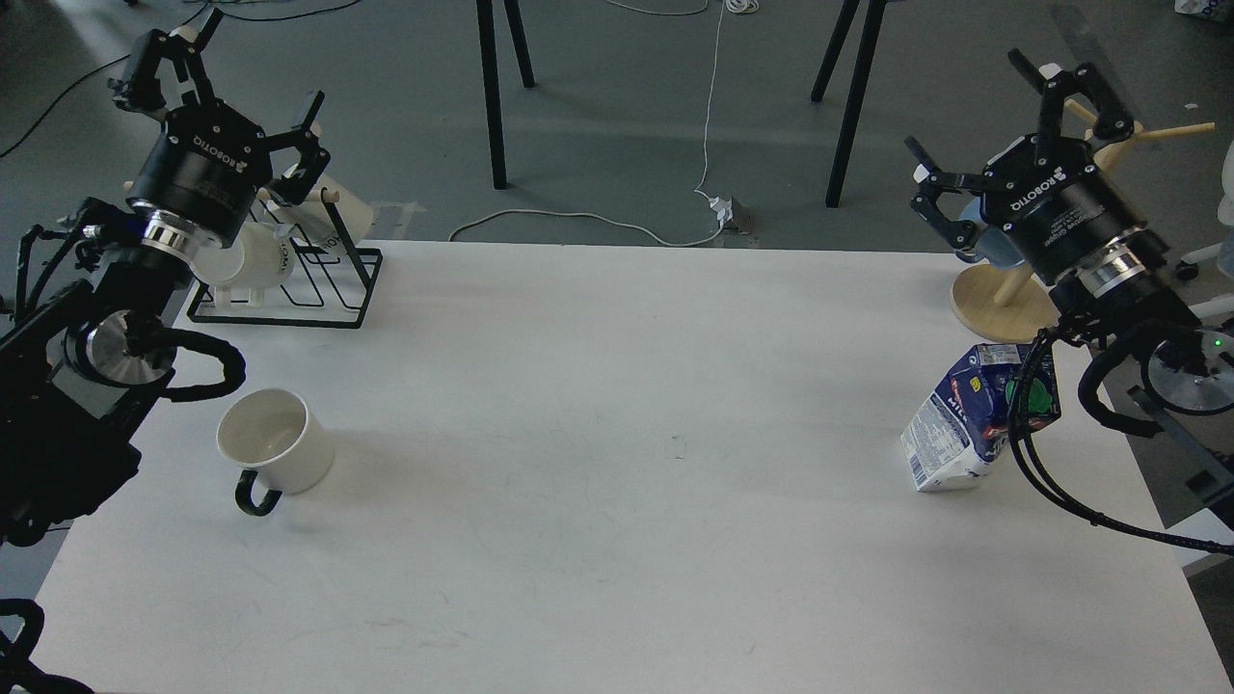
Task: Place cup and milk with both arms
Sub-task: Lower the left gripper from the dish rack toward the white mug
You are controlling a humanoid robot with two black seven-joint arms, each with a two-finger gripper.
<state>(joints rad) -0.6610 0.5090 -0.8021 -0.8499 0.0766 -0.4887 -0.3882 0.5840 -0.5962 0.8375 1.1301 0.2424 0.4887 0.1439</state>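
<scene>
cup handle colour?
Black, on a white cup; handle shows in the head view.

Table (pixel 617 482) middle lies open; wire rack (pixel 289 289) crowds the far-left corner.

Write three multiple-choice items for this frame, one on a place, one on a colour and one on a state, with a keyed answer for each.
1. Where does the white ceramic mug with the black C-shaped handle stand on the white table?
A. left side
B. centre
C. right side

2. What colour is the round screw cap on the dented dark-blue and white milk carton?
A. red
B. green
C. yellow

3. How do the jaws of the left gripper and the right gripper stand?
A. both spread open, holding nothing
B. left shut on the mug
C. right shut on the carton

Answers:
1 A: the mug sits near the left arm, its handle toward the camera.
2 B: green shows behind the right arm's cables.
3 A: both grippers are raised clear of mug and carton, fingers spread.
</scene>
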